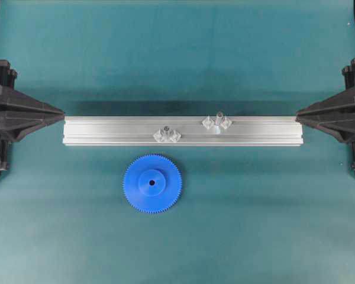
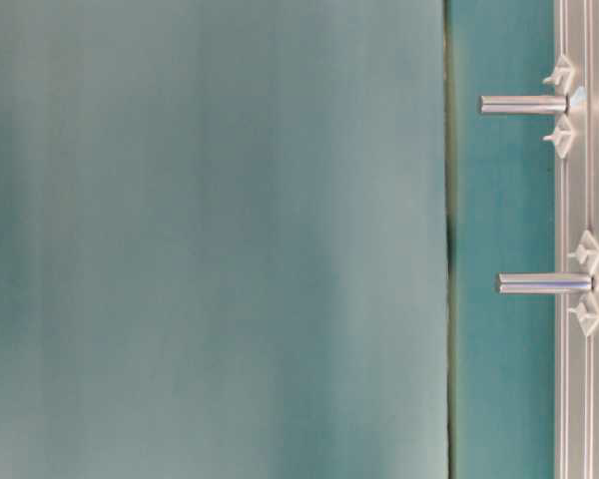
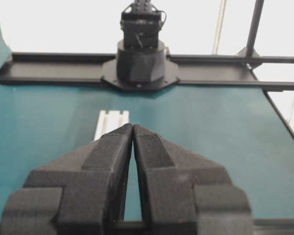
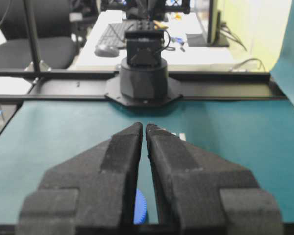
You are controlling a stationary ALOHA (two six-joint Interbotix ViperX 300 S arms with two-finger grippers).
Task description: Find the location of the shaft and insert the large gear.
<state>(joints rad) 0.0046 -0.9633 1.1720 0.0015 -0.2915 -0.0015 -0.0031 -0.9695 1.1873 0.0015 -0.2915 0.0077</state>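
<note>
Blue plastic makes up the large gear [image 1: 152,183], which lies flat on the teal worktop [image 1: 254,225], just in front of the aluminium rail [image 1: 106,131] and left of its middle. It looks light and rigid, with a slick face and fine teeth all round; those teeth should give some purchase but could chip or skid under a hard pinch. The likeliest hold is across the rim, or on the raised hub around the small centre hole, provided the hole itself stays uncovered.

Going left to right in the overhead view: the left gripper [image 3: 132,128] rests at the left end of the rail, its fingers drawn nearly together and holding nothing. Next on the rail stands a peg [image 1: 165,131] between two clear brackets, then the shaft [image 1: 218,118] between two similarly spaced brackets. The right gripper [image 4: 143,127] sits at the rail's right end, fingers likewise almost shut and empty.

Room is generous: bare worktop surrounds the gear on every side. The tight spot is the shaft, where the brackets sit close and the neighbouring peg stands near.
</note>
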